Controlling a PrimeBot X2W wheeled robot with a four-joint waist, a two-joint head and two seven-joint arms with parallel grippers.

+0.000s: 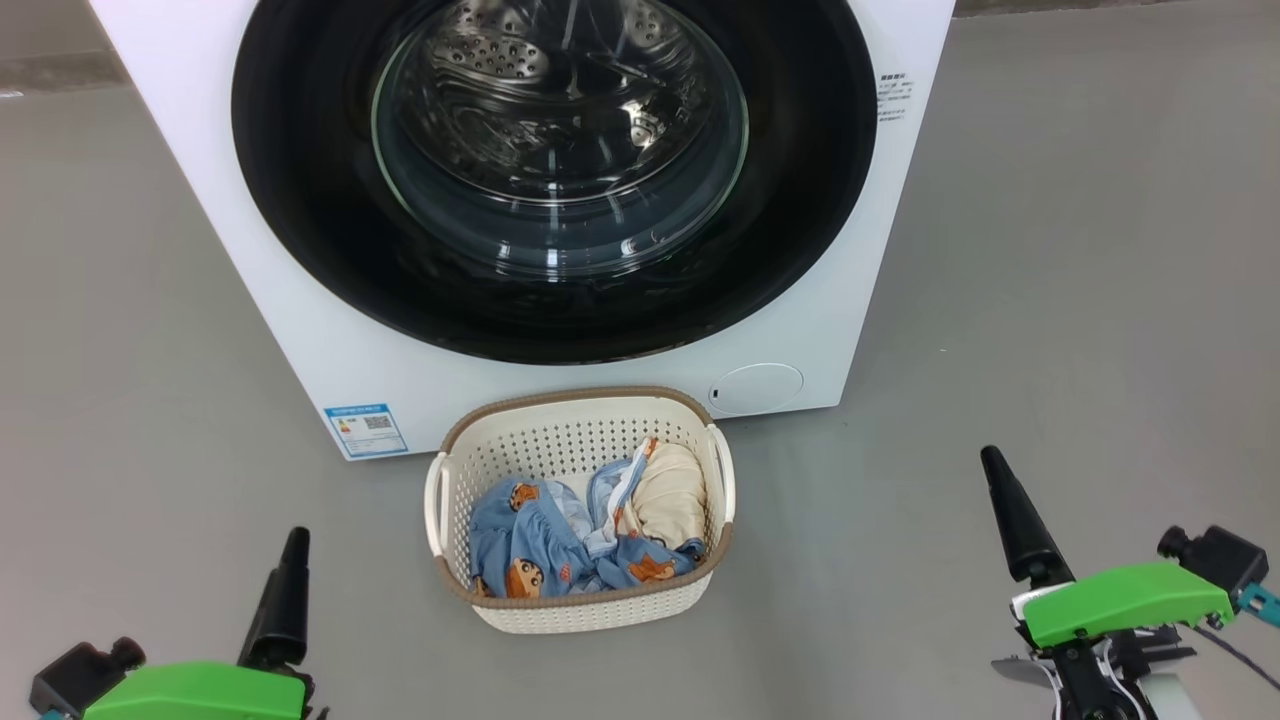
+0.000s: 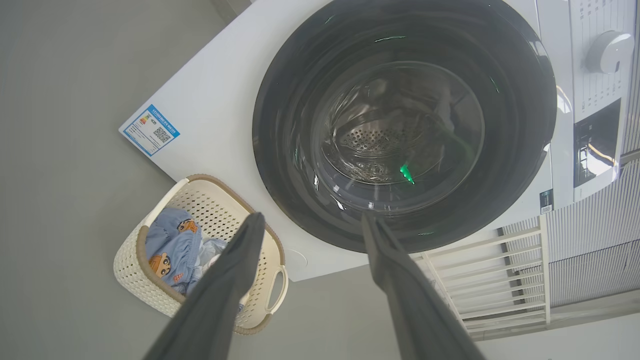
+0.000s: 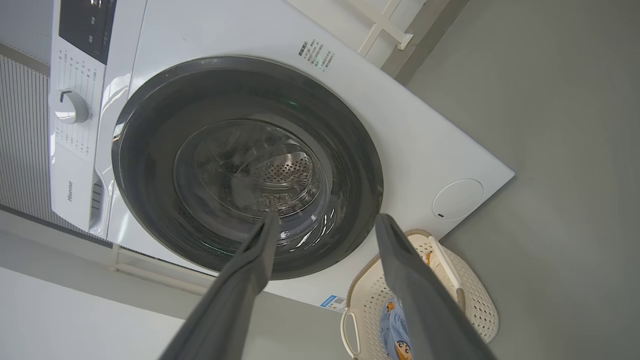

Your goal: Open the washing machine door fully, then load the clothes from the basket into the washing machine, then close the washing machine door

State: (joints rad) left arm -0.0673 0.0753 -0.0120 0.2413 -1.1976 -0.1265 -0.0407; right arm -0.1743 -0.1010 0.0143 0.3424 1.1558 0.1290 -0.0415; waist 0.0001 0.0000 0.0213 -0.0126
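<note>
The washing machine (image 1: 230,230) stands white and large ahead of me. Its glossy black door (image 1: 300,200) sits flat against the front, and the steel drum shows through the glass. Right in front of it on the floor is the cream basket (image 1: 580,398). Inside lie blue printed clothes (image 1: 530,545) and a cream garment (image 1: 670,495). My left gripper (image 2: 312,217) is open and holds nothing, low to the basket's left, one finger (image 1: 285,590) pointing up. My right gripper (image 3: 327,217) is likewise open and holds nothing, with a finger (image 1: 1015,520) to the basket's right.
Grey floor (image 1: 1100,300) spreads on both sides of the machine. A blue label (image 1: 366,428) and a round white cap (image 1: 755,388) mark the machine's lower front. The control dial (image 2: 610,50) sits on its top panel. A white slatted rack (image 2: 490,270) stands beside the machine.
</note>
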